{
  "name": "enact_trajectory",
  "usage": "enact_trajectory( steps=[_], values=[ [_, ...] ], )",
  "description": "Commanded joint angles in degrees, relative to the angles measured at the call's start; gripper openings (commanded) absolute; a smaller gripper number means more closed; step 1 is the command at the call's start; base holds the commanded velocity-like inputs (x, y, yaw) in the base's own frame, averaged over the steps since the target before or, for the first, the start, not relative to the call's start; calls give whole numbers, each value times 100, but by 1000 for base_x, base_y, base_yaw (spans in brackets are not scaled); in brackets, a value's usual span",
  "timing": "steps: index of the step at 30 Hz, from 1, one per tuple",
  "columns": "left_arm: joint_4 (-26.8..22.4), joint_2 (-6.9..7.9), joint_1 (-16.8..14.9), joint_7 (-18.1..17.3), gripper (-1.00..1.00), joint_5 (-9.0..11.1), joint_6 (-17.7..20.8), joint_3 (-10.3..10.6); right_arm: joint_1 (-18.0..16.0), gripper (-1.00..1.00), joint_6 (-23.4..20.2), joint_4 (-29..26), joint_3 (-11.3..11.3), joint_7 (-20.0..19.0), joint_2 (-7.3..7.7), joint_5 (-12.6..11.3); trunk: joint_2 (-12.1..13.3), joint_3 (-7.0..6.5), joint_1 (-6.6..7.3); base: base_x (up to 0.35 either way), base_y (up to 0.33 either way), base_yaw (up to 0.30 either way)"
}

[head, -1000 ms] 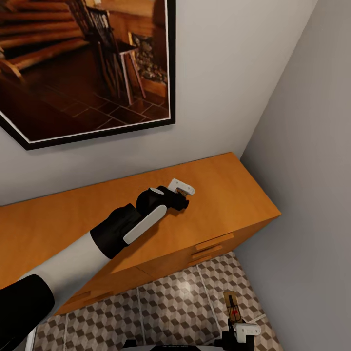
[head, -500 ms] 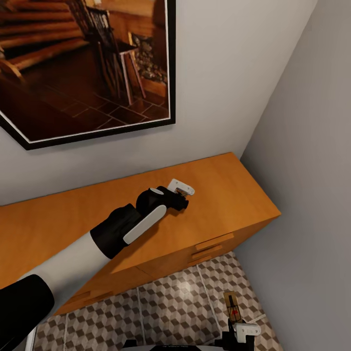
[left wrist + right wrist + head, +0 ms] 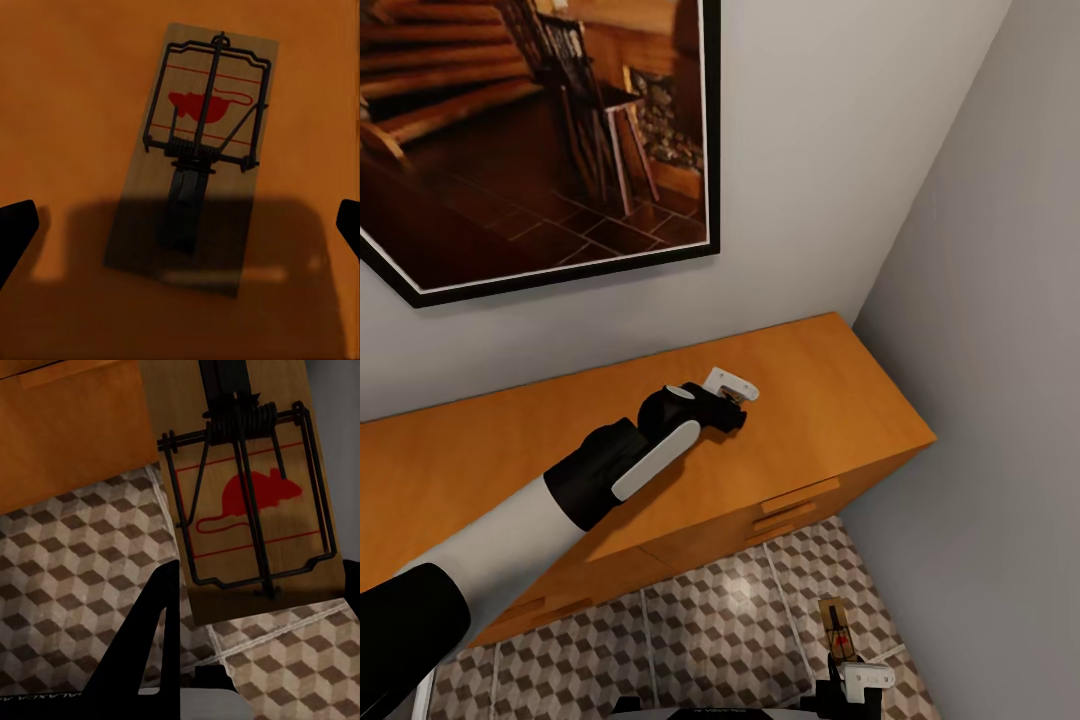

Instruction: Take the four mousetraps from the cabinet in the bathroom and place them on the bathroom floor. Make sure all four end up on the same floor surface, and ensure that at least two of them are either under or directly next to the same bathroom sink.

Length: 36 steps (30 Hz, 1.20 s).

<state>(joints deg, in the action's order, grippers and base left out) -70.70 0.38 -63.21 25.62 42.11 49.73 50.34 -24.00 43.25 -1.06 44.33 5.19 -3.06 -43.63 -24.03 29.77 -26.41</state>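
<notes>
Cabinet (image 3: 800,400) top: left gripper (image 3: 180,225) fingers wide above mousetrap (image 3: 196,157); light, stiff board, grip long edges; right gripper (image 3: 855,678) holding second mousetrap (image 3: 244,487)

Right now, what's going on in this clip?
The robot is at the orange-brown cabinet, working on the mousetraps. Its left gripper hangs over the cabinet top with fingers spread, and the left wrist view shows a mousetrap lying flat on the wood between the fingertips, not yet gripped. Low at the right, the right gripper holds a second mousetrap over the cube-pattern bathroom floor. A framed picture hangs on the wall above.
</notes>
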Motion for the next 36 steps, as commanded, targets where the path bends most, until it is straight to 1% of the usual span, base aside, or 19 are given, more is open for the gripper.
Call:
enact_trajectory(
  steps=[1, 4, 10, 36],
  values=[
    [-4, 4, -8, 25, 100, 57, 4, 14, -2, -100, 8, 1, 49, 52, -2, -8, -9, 8, -3, 0, 0, 0],
    [1, 11, -10, -103, 100, 53, 2, 12, -1, -100, 8, 1, 49, 52, -2, -7, -9, 8, -3, 0, 0, 0],
    [13, 21, -10, -166, 100, 52, 2, 11, 0, -100, 8, 1, 49, 52, -2, -9, -9, 8, -3, 0, 0, 0],
    [107, 23, -9, -187, 100, 51, -7, 11, -1, -100, 8, 1, 49, 52, -2, -6, -9, 8, -3, 0, 0, 0]
  ],
)
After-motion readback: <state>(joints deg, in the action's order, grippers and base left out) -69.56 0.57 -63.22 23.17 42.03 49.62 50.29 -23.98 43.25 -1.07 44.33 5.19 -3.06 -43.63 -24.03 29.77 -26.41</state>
